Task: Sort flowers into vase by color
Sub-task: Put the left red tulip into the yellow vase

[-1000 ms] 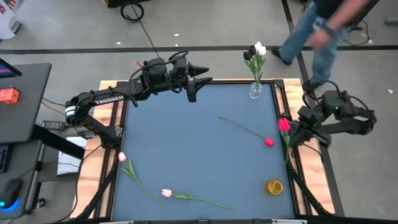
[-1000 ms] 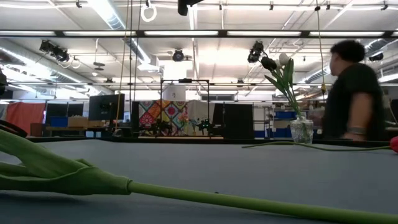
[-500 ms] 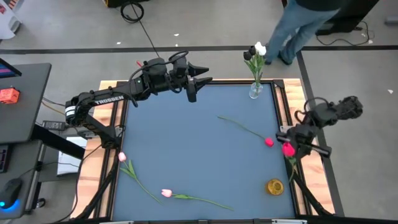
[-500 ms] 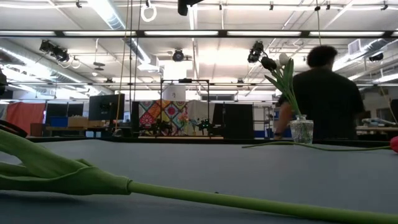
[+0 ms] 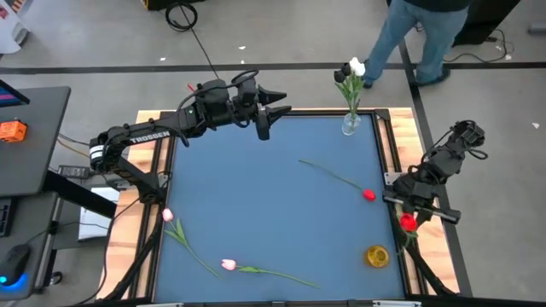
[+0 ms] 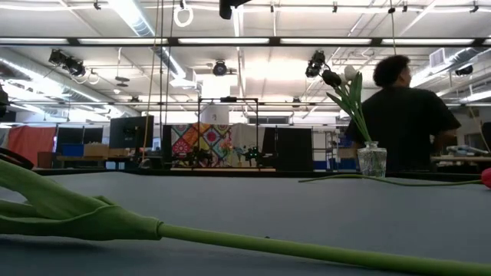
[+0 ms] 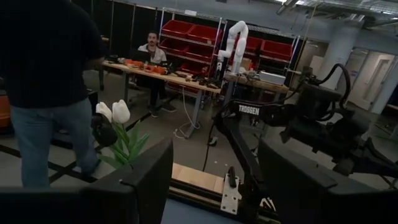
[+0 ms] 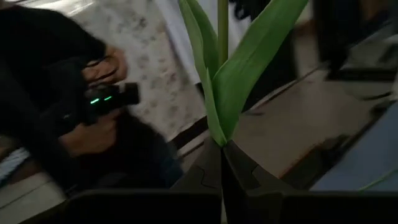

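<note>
A clear glass vase at the far right corner holds white and black tulips; it also shows in the low view. A small yellow vase stands near the right near corner. One red tulip lies on the mat, and two pink tulips lie by the left near corner. My right gripper is over the table's right edge, shut on another red tulip. My left gripper hangs open over the far edge. My right gripper pinches the red tulip's stem between its two fingers where the green leaves spring from it. Stem and leaves run straight on past the fingertips. The flower is lifted clear, its red head over the right wooden border.
A thick green stem lies right before the low camera. The mat's middle is bare. Wooden borders and black rails frame the table. A person stands on the floor beyond the far right corner.
My right gripper has swung along the table's right edge toward the near edge, turning as it went and carrying the red tulip with it; the red head now sits closer to the yellow vase. The person behind the table has shifted a little.
</note>
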Robot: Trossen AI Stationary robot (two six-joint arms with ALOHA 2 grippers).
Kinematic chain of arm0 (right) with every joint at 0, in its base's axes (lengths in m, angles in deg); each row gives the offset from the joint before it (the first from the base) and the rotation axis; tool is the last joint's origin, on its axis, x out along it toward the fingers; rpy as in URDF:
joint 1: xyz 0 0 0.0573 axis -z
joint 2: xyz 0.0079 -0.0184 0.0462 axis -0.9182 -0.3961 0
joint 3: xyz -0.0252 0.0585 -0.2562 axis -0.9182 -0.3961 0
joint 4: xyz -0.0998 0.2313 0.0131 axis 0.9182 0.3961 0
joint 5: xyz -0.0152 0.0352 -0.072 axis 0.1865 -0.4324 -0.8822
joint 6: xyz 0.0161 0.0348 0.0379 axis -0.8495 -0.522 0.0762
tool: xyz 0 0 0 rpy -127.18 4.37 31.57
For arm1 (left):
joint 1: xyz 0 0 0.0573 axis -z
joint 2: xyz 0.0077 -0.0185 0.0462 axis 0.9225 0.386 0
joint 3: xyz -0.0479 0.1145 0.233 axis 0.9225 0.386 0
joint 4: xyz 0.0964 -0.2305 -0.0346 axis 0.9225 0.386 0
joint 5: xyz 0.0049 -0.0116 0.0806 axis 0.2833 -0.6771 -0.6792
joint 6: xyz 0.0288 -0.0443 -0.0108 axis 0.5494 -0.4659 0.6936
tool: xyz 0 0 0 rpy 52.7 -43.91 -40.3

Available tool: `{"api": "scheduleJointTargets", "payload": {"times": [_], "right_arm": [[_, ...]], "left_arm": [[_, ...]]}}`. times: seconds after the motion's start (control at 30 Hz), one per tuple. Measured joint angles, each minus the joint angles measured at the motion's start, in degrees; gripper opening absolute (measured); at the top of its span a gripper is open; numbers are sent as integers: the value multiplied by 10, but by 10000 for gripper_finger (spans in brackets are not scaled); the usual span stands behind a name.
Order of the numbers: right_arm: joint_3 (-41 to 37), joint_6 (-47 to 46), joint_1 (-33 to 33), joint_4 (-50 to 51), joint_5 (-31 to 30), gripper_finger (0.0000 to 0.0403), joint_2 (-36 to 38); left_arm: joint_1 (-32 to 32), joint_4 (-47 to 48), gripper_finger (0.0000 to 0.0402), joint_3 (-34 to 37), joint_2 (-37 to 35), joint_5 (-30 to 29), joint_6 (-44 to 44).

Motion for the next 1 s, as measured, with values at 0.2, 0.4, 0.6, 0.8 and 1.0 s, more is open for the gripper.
{"api": "scheduleJointTargets", "payload": {"times": [0.2, 0.4, 0.6, 0.8, 1.0], "right_arm": [[-4, 29, -1, -6, -40, 2, -11], [-34, 41, -1, -10, -55, 2, -12], [-65, 43, -1, -36, -54, 2, -12], [-89, 19, -1, -17, -74, 20, -12], [-98, -8, -1, 12, -106, 63, -12]], "left_arm": [[0, 0, 240, 0, 0, 0, 0], [0, 0, 240, 0, 0, 0, 0], [0, 0, 240, 0, 0, 0, 0], [0, 0, 240, 0, 0, 0, 0], [0, 0, 240, 0, 0, 0, 0]]}}
